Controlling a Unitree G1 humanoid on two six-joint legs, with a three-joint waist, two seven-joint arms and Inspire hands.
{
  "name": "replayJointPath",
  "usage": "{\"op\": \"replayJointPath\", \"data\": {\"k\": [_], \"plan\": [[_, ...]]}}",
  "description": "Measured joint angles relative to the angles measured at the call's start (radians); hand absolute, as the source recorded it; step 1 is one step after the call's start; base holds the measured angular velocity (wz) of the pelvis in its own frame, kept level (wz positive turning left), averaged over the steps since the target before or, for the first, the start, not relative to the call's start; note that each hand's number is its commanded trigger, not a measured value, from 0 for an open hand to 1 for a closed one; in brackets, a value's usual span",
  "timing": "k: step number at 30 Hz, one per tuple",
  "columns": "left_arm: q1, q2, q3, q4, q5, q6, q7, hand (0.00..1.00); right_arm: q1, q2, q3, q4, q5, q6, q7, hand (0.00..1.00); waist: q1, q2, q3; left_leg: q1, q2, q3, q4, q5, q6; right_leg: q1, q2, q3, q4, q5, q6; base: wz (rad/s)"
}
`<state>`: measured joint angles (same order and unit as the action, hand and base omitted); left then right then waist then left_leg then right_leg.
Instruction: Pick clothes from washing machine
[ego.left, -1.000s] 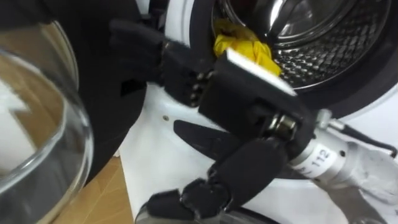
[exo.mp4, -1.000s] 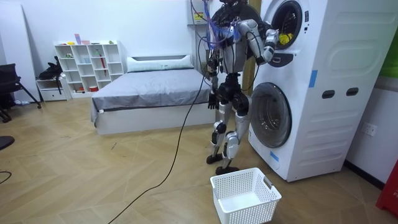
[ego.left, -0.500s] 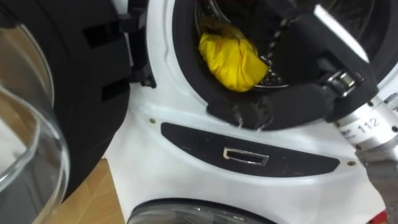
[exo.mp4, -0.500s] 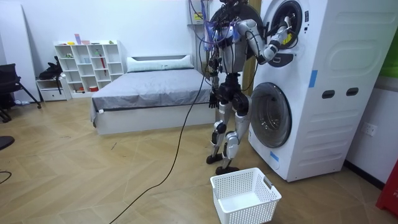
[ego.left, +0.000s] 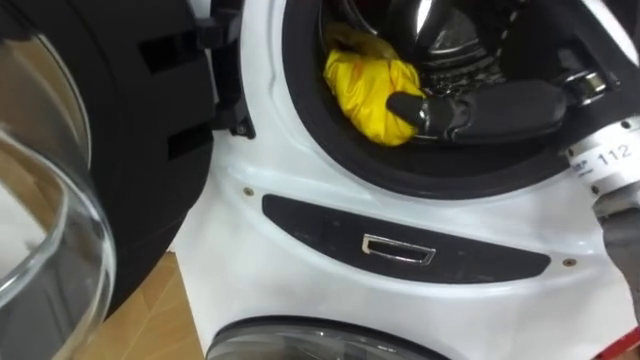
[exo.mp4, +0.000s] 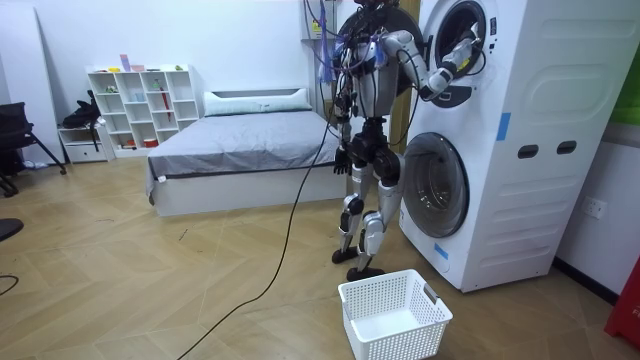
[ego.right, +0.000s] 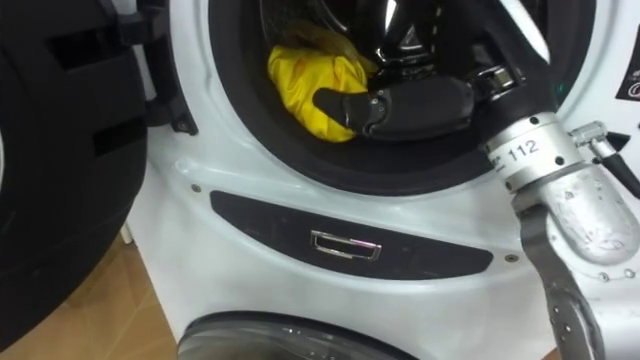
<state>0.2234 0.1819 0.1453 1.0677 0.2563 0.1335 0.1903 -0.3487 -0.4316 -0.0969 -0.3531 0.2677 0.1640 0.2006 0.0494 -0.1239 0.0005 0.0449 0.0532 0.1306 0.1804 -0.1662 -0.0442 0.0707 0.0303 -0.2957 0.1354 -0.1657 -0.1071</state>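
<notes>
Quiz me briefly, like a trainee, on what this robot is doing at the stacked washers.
1. True or false: the black right hand reaches into the upper white washing machine's drum.
2. Its fingertip touches: A) crumpled yellow cloth B) clear glass door C) grey bed.
3. Where does the white lattice plastic basket stand?
Key: 1 true; 2 A; 3 on the wooden floor, near the lower machine.
</notes>
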Motion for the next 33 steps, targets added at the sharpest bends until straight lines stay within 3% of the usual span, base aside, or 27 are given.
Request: {"op": "replayJointPath", "data": {"k": [8, 10, 14, 15, 23, 30, 33], "plan": [[-0.019, -0.001, 0.003, -0.035, 0.000, 0.011, -0.026, 0.00, -0.076, -0.010, 0.022, 0.128, -0.115, 0.004, 0.017, 0.00, 0.010, -0.017, -0.0002, -0.008, -0.007, -0.005, 0.002, 0.001, 0.001, 0.002, -0.009, -0.012, 0.004, -0.005, 0.007, 0.05], [-0.019, 0.003, -0.002, -0.037, 0.000, 0.015, -0.027, 0.00, -0.116, -0.045, 0.058, 0.187, -0.133, 0.012, 0.020, 0.00, 0.008, -0.026, -0.0018, -0.009, -0.011, -0.012, 0.003, 0.001, 0.002, 0.002, -0.012, -0.017, 0.004, -0.006, 0.009, 0.06], [-0.014, 0.007, -0.003, -0.037, 0.000, 0.027, -0.028, 0.00, -0.130, -0.051, 0.082, 0.225, -0.182, 0.014, 0.022, 0.00, 0.001, -0.040, -0.0034, -0.007, -0.013, -0.028, 0.003, 0.001, 0.002, 0.000, -0.012, -0.015, 0.006, -0.006, 0.009, -0.03], [-0.018, 0.007, -0.003, -0.037, 0.001, 0.027, -0.028, 0.00, -0.140, -0.051, 0.088, 0.241, -0.198, 0.016, 0.026, 0.00, 0.001, -0.038, -0.0009, -0.008, -0.013, -0.029, 0.004, 0.001, 0.002, -0.004, -0.012, -0.013, 0.007, -0.006, 0.009, -0.06], [-0.023, 0.020, 0.000, -0.037, 0.022, 0.033, -0.047, 0.00, -0.172, -0.065, 0.106, 0.303, -0.299, 0.038, 0.092, 0.00, 0.008, -0.045, -0.0039, -0.019, -0.014, -0.052, 0.012, 0.001, 0.007, -0.020, -0.013, -0.012, 0.022, -0.007, 0.006, -0.02], [-0.027, 0.042, 0.029, -0.036, 0.049, 0.050, -0.075, 0.00, -0.174, -0.107, 0.122, 0.326, -0.353, 0.070, 0.223, 0.00, 0.012, -0.065, 0.0000, -0.024, -0.012, -0.059, 0.021, 0.002, 0.008, -0.024, -0.013, -0.015, 0.031, -0.010, 0.002, 0.00], [-0.028, 0.043, 0.027, -0.037, 0.051, 0.063, -0.083, 0.00, -0.183, -0.118, 0.128, 0.348, -0.378, 0.078, 0.287, 0.00, 0.014, -0.073, -0.0042, -0.023, -0.013, -0.055, 0.023, 0.002, 0.008, -0.022, -0.013, -0.016, 0.032, -0.009, 0.001, 0.00]]}}
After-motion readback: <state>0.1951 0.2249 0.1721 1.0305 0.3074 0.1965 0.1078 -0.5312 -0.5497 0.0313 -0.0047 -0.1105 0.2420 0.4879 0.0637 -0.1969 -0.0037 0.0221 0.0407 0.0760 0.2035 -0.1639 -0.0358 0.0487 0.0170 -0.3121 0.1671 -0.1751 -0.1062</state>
